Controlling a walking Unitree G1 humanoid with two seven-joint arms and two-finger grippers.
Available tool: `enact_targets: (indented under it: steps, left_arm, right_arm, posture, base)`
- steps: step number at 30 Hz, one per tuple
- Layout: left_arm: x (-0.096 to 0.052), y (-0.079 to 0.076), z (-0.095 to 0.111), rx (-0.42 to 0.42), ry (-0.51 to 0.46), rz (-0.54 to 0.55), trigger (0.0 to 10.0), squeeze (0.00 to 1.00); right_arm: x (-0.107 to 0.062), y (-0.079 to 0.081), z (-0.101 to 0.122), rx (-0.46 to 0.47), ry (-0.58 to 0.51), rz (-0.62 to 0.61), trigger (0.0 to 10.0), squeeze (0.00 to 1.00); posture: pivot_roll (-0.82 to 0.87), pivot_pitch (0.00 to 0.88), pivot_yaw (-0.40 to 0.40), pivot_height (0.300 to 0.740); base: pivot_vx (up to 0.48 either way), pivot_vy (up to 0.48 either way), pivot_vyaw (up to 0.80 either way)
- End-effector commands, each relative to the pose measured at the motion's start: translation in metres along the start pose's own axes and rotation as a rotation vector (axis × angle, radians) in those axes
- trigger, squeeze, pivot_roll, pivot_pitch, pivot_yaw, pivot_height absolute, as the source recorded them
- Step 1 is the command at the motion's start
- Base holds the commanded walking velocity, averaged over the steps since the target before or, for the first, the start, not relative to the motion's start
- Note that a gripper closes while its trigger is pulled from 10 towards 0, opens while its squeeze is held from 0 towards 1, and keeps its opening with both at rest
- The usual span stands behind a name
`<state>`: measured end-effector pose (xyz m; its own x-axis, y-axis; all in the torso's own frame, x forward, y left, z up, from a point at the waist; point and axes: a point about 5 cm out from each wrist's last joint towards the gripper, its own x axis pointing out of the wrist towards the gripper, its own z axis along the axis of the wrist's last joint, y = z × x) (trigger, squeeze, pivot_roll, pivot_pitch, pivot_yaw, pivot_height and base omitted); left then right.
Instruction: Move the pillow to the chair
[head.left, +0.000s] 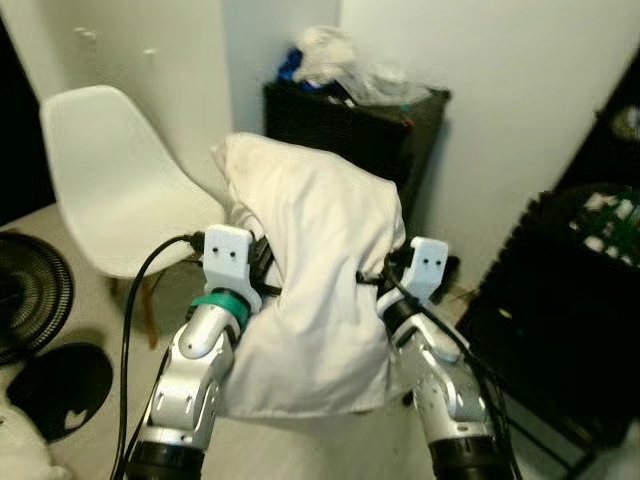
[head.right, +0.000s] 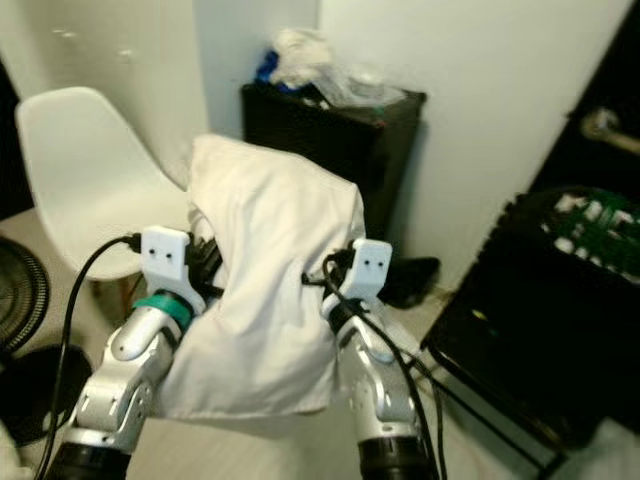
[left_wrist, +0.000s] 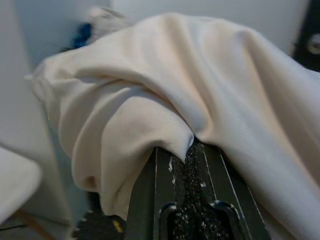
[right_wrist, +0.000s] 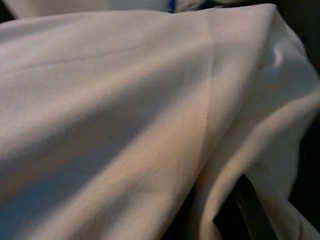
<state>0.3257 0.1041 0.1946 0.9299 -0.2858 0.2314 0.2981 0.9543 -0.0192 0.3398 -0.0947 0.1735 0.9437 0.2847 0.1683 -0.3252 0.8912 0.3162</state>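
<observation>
We've got the pillow (head.left: 310, 270) up in the air, left gripper (head.left: 262, 268) and right gripper (head.left: 385, 283) pressed into its sides; the left one's jaws are closed; we can't tell how the right one's stand, cloth partly hides them. It sags below; it could slip. The chair (head.left: 115, 185) waits beyond, left.

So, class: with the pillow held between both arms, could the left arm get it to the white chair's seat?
Probably yes: the chair stands on the left gripper's side, with nothing between it and the pillow.
</observation>
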Motion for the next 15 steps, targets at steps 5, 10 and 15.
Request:
enact_targets:
  steps: [5, 10, 15]
  left_arm:
    - [0.003, -0.021, 0.006, -0.014, -0.018, -0.1, 10.0, 0.0]
    - [0.003, -0.022, 0.004, -0.002, -0.014, -0.11, 10.0, 0.0]
    - [0.001, -0.014, -0.008, 0.054, 0.023, -0.052, 10.0, 0.0]
  right_arm:
    - [0.006, 0.028, 0.007, -0.008, -0.037, 0.124, 10.0, 0.0]
    - [0.005, 0.026, 0.004, -0.021, -0.029, 0.116, 10.0, 0.0]
    - [0.0, 0.022, -0.002, -0.055, -0.012, 0.109, 10.0, 0.0]
  posture:
    - [0.01, 0.0, 0.078, 0.74]
    - [0.01, 0.0, 0.082, 0.74]
    - [0.0, 0.0, 0.081, 0.74]
  base:
    - [0.0, 0.0, -0.8]
    - [0.0, 0.0, -0.8]
    - [0.0, 0.0, -0.8]
